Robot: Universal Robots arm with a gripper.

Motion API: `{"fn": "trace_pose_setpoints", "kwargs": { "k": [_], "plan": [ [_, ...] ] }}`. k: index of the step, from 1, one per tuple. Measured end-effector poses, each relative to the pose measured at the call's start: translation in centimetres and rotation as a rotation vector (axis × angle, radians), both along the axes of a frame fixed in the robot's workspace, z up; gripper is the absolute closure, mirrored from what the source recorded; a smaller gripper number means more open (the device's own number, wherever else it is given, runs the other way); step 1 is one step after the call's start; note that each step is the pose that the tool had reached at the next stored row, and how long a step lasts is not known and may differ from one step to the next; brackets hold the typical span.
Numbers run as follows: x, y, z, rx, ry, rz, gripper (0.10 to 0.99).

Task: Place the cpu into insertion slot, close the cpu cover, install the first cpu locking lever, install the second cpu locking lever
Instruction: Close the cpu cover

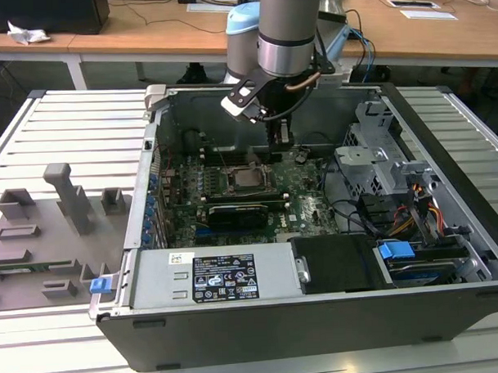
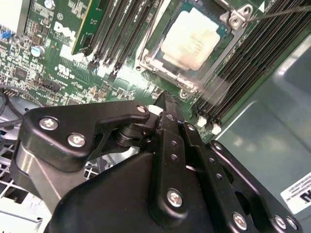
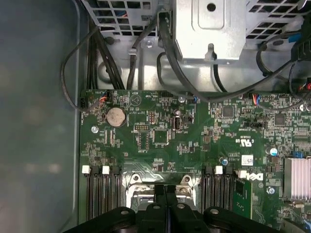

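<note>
Just beside the cpu (image 2: 192,41), you have the gripper (image 2: 167,99) low over the motherboard (image 3: 194,141), its fingers pressed together with nothing between them. Your cpu lies flat in the insertion slot (image 2: 156,48), and the cpu cover (image 2: 163,73) is not down yet.

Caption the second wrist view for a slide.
Shut gripper poised beside the cpu, with the cpu cover not yet lowered, on the green motherboard.

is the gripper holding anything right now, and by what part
Nothing. The gripper is shut and empty, its tips near the seated cpu.
</note>
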State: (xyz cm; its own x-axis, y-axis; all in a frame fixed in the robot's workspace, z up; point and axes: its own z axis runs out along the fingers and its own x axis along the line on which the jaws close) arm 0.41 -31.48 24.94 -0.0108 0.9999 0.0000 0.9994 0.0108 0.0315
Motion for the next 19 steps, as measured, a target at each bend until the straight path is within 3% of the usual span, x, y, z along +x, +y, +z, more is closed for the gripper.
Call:
{"fn": "trace_pose_setpoints", "kwargs": {
  "k": [19],
  "plan": [
    [-3.59, 0.00, -0.19, 0.000, 0.0000, 0.000, 0.980]
  ]
}}
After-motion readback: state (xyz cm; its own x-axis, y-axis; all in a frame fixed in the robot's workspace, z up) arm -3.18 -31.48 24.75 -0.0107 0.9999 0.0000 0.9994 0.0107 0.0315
